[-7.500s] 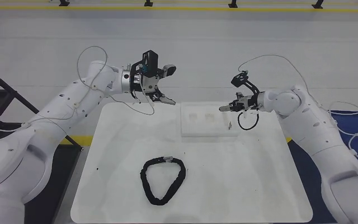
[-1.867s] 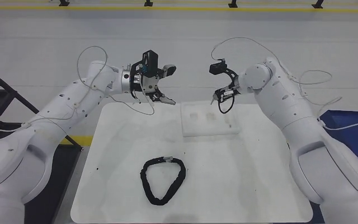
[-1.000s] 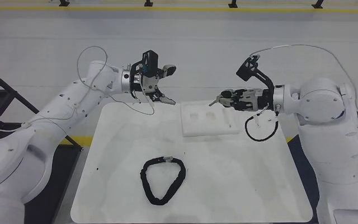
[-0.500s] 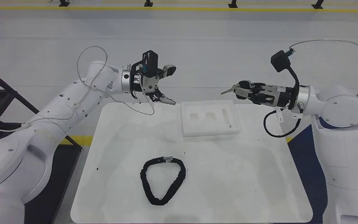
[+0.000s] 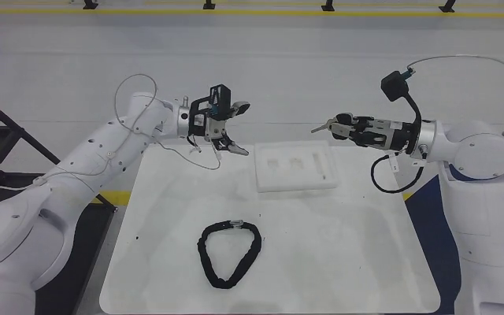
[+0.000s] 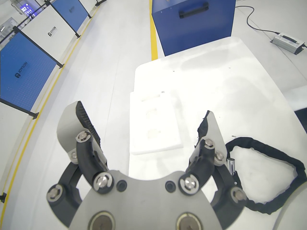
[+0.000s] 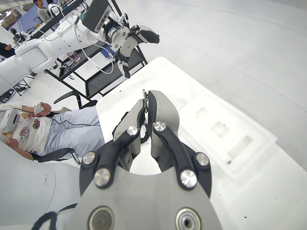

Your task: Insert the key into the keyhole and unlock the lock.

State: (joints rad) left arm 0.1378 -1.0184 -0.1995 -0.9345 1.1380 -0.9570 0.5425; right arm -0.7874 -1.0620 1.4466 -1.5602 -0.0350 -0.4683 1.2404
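A black fabric-covered chain lock lies in a loop on the white table, its metal lock end toward the far side. My right gripper hovers above the table's far right corner, shut on a small metal key that sticks out between its fingertips. My left gripper hangs open and empty over the table's far left edge, short of the chain. In the left wrist view that gripper points toward the white foam tray, with the chain lock off to one side.
The white foam tray with three shallow recesses sits at the far middle of the table. A blue box stands on the floor past the table's right end. A black rack stands beyond the left end.
My left gripper has come down a little. Before that the right arm lifted the key off the tray and swung out to the right, where it now holds still.
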